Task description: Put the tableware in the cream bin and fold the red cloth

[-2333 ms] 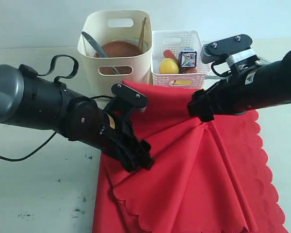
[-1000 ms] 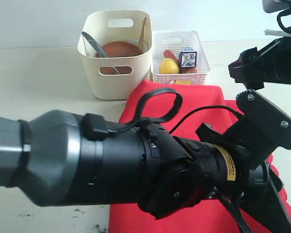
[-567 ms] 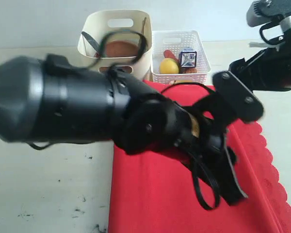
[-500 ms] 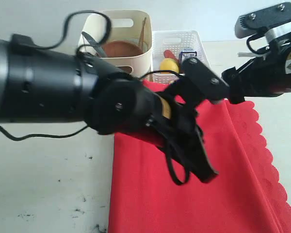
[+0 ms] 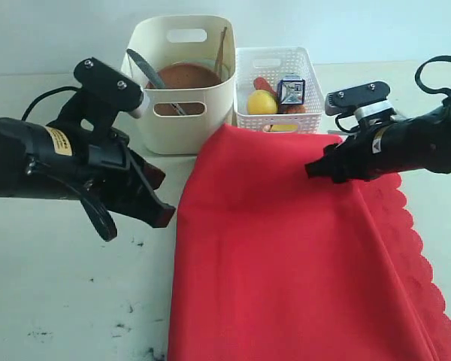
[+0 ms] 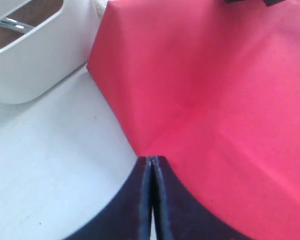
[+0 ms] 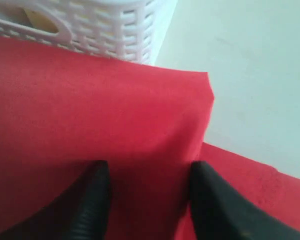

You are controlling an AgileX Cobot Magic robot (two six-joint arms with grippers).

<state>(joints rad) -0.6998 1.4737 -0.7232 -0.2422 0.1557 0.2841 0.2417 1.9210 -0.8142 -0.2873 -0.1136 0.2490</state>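
The red cloth (image 5: 270, 248) lies folded over and smooth on the table, its scalloped edge (image 5: 417, 248) showing at the right. My left gripper (image 5: 162, 219) hangs shut at the cloth's left edge (image 6: 120, 125), its tips (image 6: 151, 159) pressed together with nothing between them. My right gripper (image 5: 313, 170) rests low on the folded layer near its far right corner (image 7: 206, 75), jaws apart, red cloth (image 7: 90, 100) between the fingers (image 7: 96, 187). The cream bin (image 5: 182, 113) behind holds the reddish-brown plate (image 5: 184, 75), dark spoon (image 5: 145, 69) and chopsticks (image 5: 222, 47).
A white perforated basket (image 5: 304, 113) stands right of the cream bin (image 6: 40, 65), touching the cloth's far edge, with a lemon (image 5: 261, 103) and a milk carton (image 5: 291, 90) inside. The same basket (image 7: 90, 25) sits just beyond my right gripper. Bare pale table (image 5: 60, 286) lies left of the cloth.
My left arm swung from over the cloth back to its left edge and shut its jaws. The bunched cloth now lies flat and folded. My right gripper came down onto it.
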